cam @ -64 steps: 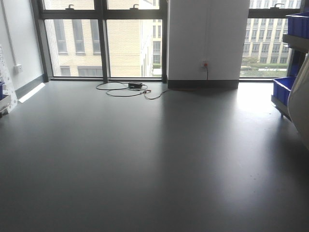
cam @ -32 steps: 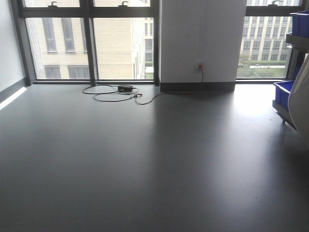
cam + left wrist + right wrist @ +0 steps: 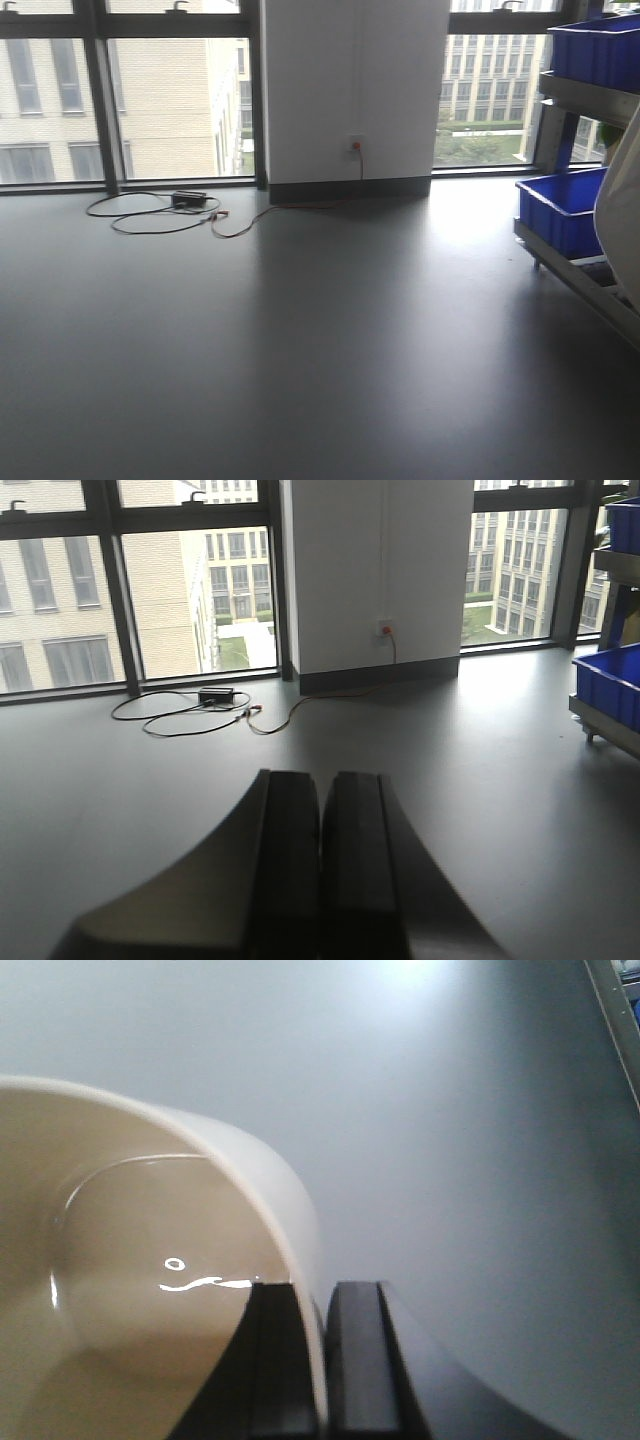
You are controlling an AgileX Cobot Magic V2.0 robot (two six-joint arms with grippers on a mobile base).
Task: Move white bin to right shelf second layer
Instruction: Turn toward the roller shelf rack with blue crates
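While the right hand (image 3: 320, 1305) grips the white bin (image 3: 130, 1290) by its wall above the floor (image 3: 300, 340), the carrying step looks underway. The next move calls for nearing the shelf (image 3: 590, 292) at right. The left hand (image 3: 322, 785) is closed, empty.

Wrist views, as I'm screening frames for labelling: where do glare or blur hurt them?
Left wrist view: backlit windows leave the left gripper dark and soft-edged. Right wrist view: the white bin is close and blurred, with small highlights inside; glare on the floor at the top edge.
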